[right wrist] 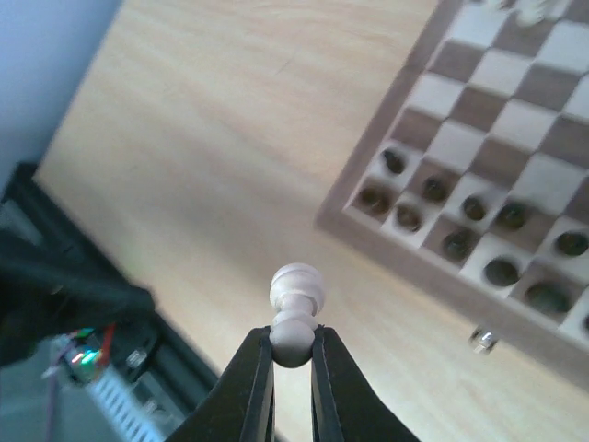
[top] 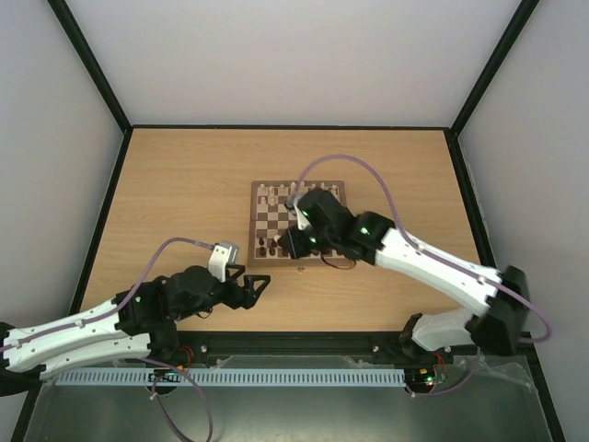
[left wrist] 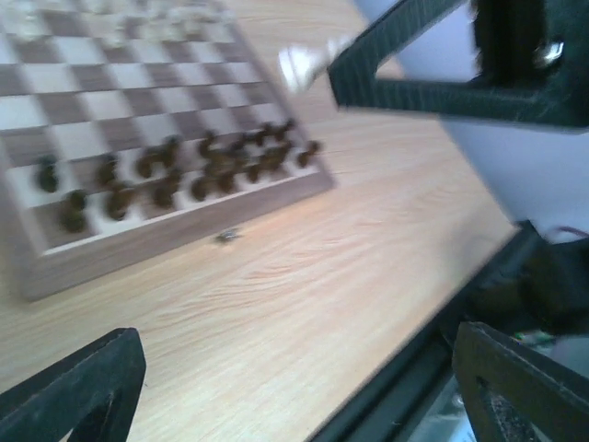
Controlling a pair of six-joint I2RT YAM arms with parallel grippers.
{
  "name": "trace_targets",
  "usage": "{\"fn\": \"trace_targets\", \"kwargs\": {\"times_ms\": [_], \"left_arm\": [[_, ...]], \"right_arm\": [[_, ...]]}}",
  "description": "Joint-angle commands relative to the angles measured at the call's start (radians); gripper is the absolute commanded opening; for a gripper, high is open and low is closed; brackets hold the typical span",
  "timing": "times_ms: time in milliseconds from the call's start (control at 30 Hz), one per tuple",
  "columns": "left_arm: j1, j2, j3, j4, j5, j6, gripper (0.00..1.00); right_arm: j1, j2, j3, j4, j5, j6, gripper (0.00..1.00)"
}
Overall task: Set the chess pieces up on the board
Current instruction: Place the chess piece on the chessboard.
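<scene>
The right gripper (right wrist: 293, 348) is clenched on one pale pawn (right wrist: 295, 308). The pawn's long axis runs in line with the fingers and juts past their tips; which end is pinched I cannot tell. It hangs over bare table (top: 184, 203), just off the board's (top: 274, 221) near edge, close to the clasp (right wrist: 482, 340).

From the pawn, the board lies ahead, toward the table's far edge. The dark pieces (left wrist: 166, 180) fill the two rows nearest the gripper, and the pale pieces (top: 276, 193) stand along the board's far edge. So I judge that the pawn has to go over the dark rows to reach the pale side, and be stood upright there.

The left gripper (top: 256, 285) is released and holds nothing. It sits low near the table's near edge, left of the board and apart from it, so the right arm is clearly the nearer one.

Counts: one board, one pawn held, two grippers. The dark pieces look like about sixteen in two rows, though blur prevents a sure count. The pale ones on the board are too small to count.
</scene>
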Motion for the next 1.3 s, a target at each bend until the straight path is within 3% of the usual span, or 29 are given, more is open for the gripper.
{"fn": "trace_targets", "kwargs": {"times_ms": [0,233,500,1267], "left_arm": [[0.007,0.062,0.029,-0.168,-0.277,-0.124,0.99],[0.012,-0.015,0.018,-0.224,-0.38,-0.195,0.99],[0.012,-0.077,-0.004,-0.205,-0.358,-0.187,0.99],[0.013,-0.069,-0.009,-0.189,-0.357,-0.168,0.99]], "right_arm": [[-0.058,0.211,0.187,-0.175,0.136,-0.118,0.01],[-0.129,0.617,0.61,-0.38,0.278,-0.187,0.01],[-0.183,0.947,0.99,-0.596,0.379,-0.193,0.01],[-0.26,1.127,1.082,-0.554,0.305,-0.226,0.01]]}}
